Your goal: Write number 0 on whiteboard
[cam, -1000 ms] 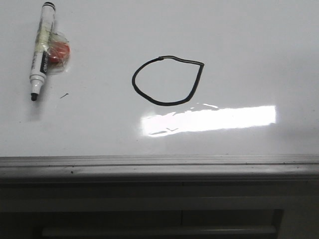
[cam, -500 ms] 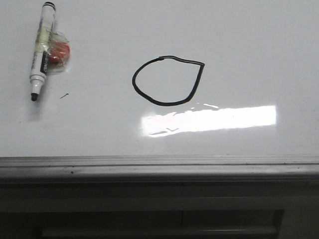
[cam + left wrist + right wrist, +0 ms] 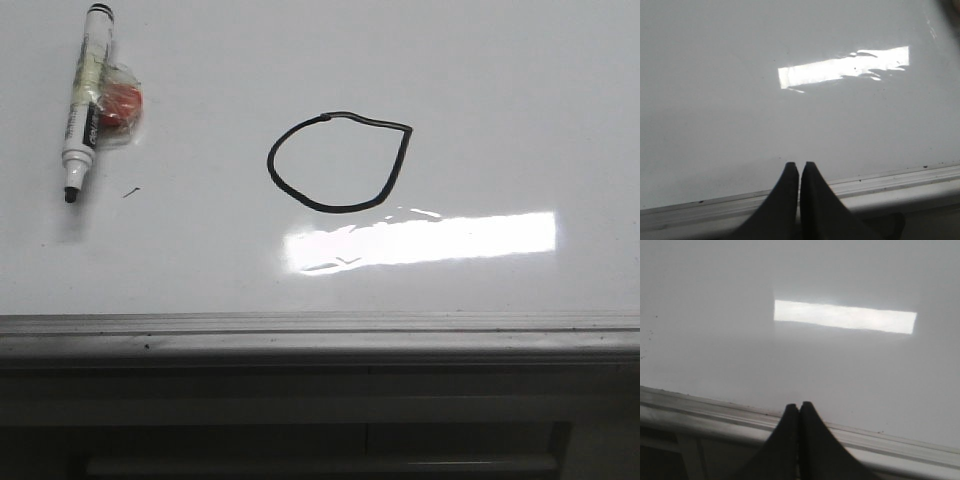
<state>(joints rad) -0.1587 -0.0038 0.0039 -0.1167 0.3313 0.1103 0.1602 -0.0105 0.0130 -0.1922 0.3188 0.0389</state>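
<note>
The number 0 is a closed black loop drawn near the middle of the whiteboard, with a flat top and a pointed upper-right corner. A white marker with a black tip lies at the far left of the board, uncapped, beside a red thing in clear wrap. Neither gripper shows in the front view. My left gripper is shut and empty over the board's near edge rail. My right gripper is shut and empty over the edge rail too.
A tiny black dash mark sits right of the marker's tip. A bright strip of reflected light lies below the loop. The grey metal rail runs along the board's front edge, with a dark frame below.
</note>
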